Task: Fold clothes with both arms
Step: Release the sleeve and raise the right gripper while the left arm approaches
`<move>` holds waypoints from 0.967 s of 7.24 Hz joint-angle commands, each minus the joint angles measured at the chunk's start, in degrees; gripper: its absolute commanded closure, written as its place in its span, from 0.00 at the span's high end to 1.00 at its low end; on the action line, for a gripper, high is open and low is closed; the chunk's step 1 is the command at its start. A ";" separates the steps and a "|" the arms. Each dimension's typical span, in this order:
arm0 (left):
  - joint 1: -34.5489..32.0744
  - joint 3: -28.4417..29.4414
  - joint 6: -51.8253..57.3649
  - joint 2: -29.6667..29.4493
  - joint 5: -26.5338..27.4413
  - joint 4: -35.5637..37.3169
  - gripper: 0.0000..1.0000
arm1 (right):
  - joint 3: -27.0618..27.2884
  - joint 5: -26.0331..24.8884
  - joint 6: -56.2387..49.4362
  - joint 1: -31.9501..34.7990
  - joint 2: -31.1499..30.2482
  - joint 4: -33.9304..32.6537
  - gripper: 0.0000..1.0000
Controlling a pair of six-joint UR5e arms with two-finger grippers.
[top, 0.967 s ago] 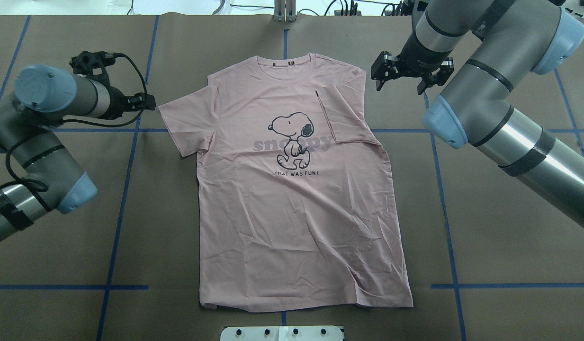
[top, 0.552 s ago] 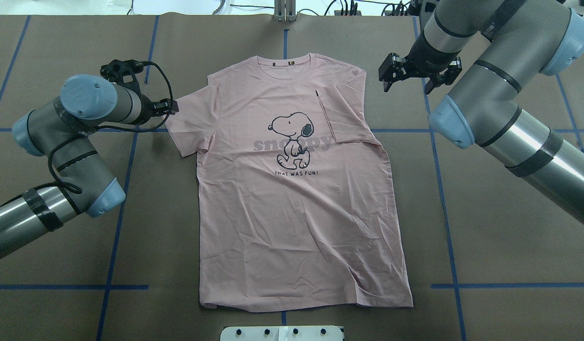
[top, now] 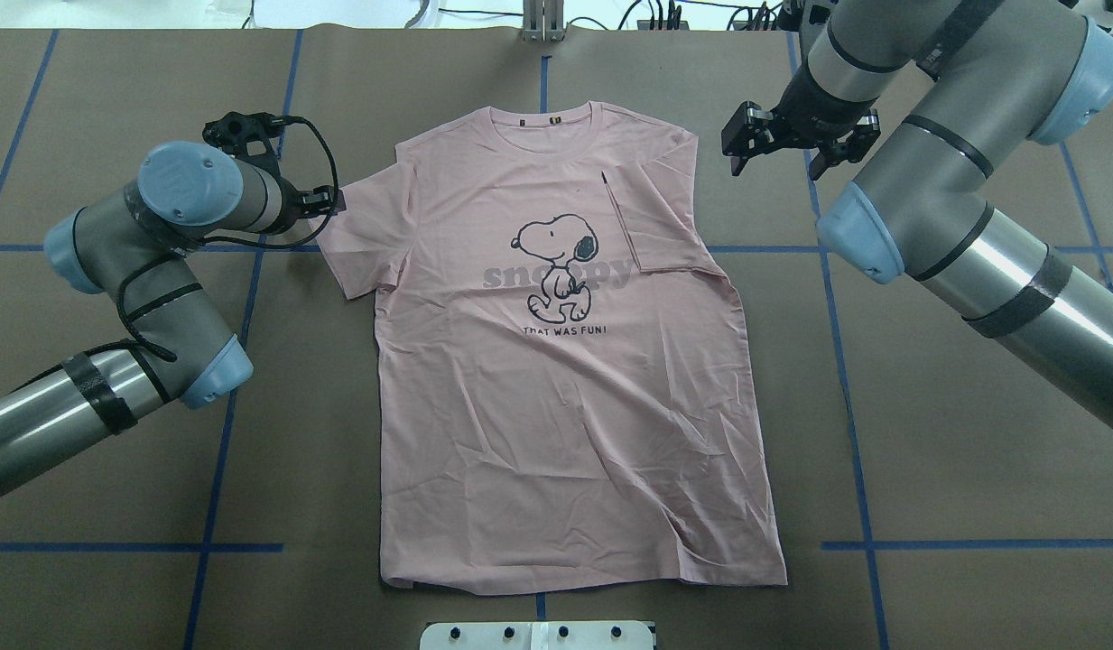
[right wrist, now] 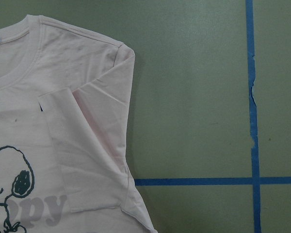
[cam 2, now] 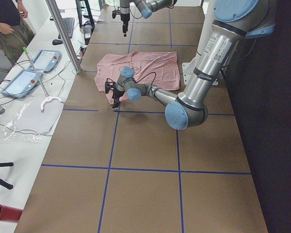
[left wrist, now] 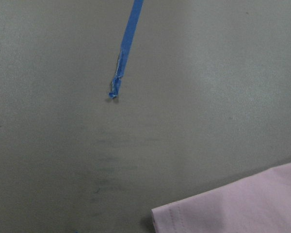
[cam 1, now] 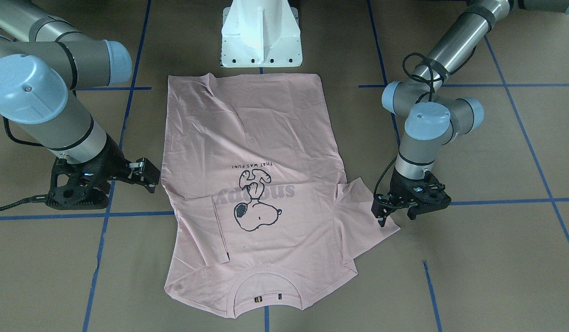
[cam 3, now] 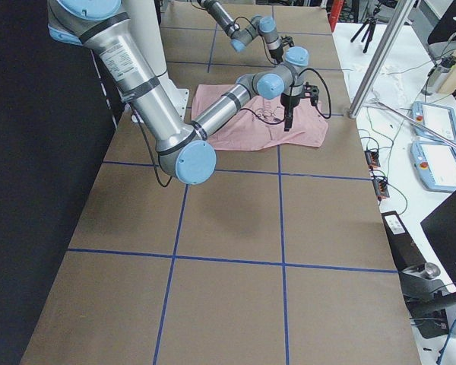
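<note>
Left gripper (cam 1: 395,216), jaws apart, hangs at the outer hem of the spread sleeve (top: 362,236). The T-shirt (top: 565,424) lies flat on the bench (top: 926,451) beyond it, collar-to-hem axis crosswise. Right gripper (top: 776,164), also apart, hovers off the cloth beside the folded-in sleeve (top: 655,217).

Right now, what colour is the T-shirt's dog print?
The dog print is a black outline on the pale pink T-shirt; overhead exterior view shows it best.

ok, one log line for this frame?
stage: sleeve folds | T-shirt: flat, print up | right sleeve: folded in | left sleeve: spread out | left gripper: open, at left sleeve edge | right gripper: open, off T-shirt beside right sleeve
</note>
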 commanded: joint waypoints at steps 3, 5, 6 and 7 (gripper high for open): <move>0.09 1.50 0.02 -0.51 0.18 -0.09 0.86 | -0.08 0.02 0.00 -0.10 -0.06 0.00 1.00; 0.09 1.68 0.11 -0.95 0.09 -0.17 0.82 | -0.26 0.02 0.00 -0.10 -0.06 0.00 1.00; 0.09 1.77 0.02 -1.56 0.09 -0.09 0.66 | -0.26 0.02 0.00 -0.10 0.03 0.00 1.00; 0.09 1.77 0.02 -1.65 0.09 -0.09 0.45 | -0.26 0.02 0.00 -0.10 0.03 0.00 1.00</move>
